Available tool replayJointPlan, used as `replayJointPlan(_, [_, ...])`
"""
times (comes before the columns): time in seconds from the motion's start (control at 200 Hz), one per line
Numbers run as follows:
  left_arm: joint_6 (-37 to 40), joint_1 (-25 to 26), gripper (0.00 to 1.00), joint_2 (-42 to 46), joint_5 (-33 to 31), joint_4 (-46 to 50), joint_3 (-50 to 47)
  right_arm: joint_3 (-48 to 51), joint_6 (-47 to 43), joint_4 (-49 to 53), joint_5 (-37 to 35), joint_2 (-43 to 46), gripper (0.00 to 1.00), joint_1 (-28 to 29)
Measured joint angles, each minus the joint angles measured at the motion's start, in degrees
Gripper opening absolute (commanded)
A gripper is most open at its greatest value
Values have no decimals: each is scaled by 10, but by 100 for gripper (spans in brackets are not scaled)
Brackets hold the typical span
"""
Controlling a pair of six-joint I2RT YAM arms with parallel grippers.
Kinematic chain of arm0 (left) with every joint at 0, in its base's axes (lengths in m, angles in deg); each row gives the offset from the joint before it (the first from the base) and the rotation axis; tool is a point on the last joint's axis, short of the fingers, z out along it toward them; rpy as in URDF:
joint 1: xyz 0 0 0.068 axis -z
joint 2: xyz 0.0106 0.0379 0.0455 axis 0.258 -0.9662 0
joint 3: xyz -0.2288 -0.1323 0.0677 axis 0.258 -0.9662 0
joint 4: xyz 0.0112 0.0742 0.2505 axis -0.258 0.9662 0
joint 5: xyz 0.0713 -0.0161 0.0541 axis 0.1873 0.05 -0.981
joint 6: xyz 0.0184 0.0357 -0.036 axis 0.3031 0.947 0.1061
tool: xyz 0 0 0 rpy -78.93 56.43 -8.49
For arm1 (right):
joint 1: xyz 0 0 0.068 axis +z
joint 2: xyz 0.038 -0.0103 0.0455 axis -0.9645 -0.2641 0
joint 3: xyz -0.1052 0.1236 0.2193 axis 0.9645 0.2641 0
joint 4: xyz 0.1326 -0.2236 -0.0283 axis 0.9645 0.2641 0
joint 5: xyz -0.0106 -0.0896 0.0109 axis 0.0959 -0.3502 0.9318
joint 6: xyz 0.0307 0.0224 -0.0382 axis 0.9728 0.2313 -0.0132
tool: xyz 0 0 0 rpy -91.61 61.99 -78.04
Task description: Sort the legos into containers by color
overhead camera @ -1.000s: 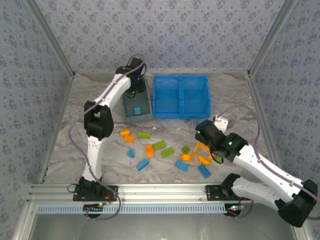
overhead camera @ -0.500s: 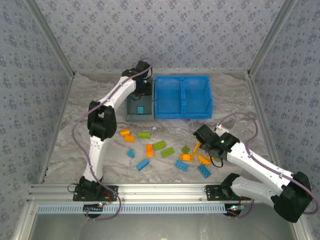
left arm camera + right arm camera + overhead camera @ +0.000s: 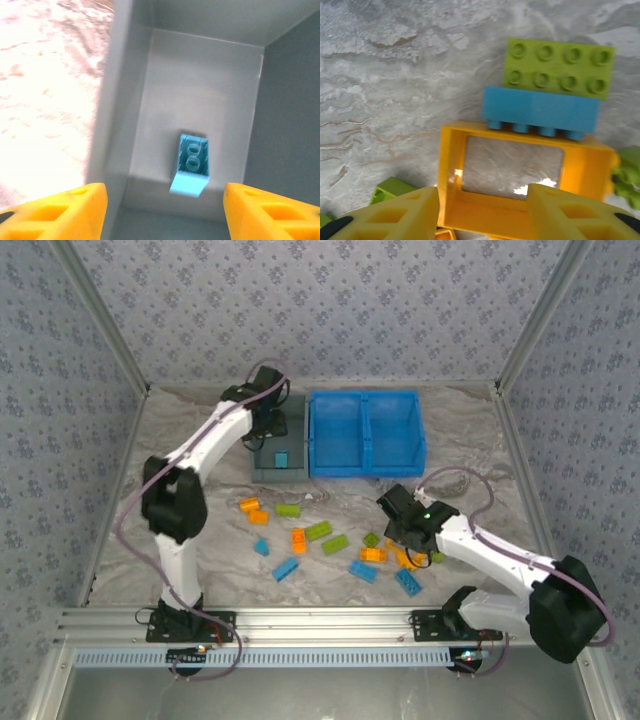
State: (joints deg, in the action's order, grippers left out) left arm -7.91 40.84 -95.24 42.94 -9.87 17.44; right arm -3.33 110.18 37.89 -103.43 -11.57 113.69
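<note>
Top: left gripper (image 3: pixel 268 428) over grey-blue bin (image 3: pixel 275 477), far left. Right gripper (image 3: pixel 398 525) low over loose legos (image 3: pixel 320 532), near right.
Left wrist: fingers spread, empty; blue brick (image 3: pixel 190 162) lies in bin.
Right wrist: fingers apart above orange frame (image 3: pixel 451 170). Frame prob. light, stiff, slick; pinch one thin wall.

Bare table (image 3: pixel 340 498) between legos (image 3: pixel 320 532) and containers (image 3: pixel 362 430)
</note>
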Motion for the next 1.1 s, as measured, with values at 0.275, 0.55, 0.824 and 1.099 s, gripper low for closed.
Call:
replayJointPlan(0.275, [-11,149,75,295,41,-102,-231,-1,-13,-84,33,-82,30,-20])
replayJointPlan(0.55, [-52,332,82,457,80,-168,-437,-2,-13,-106,36,-112,13,-25])
replayJointPlan(0.824, [-78,413,79,520,75,-221,-474,-43,-15,-42,0,-56,7,-9])
replayJointPlan(1.099, [-82,400,82,461,-21,-200,-371,-244,-163,-15,15,-40,5,-71])
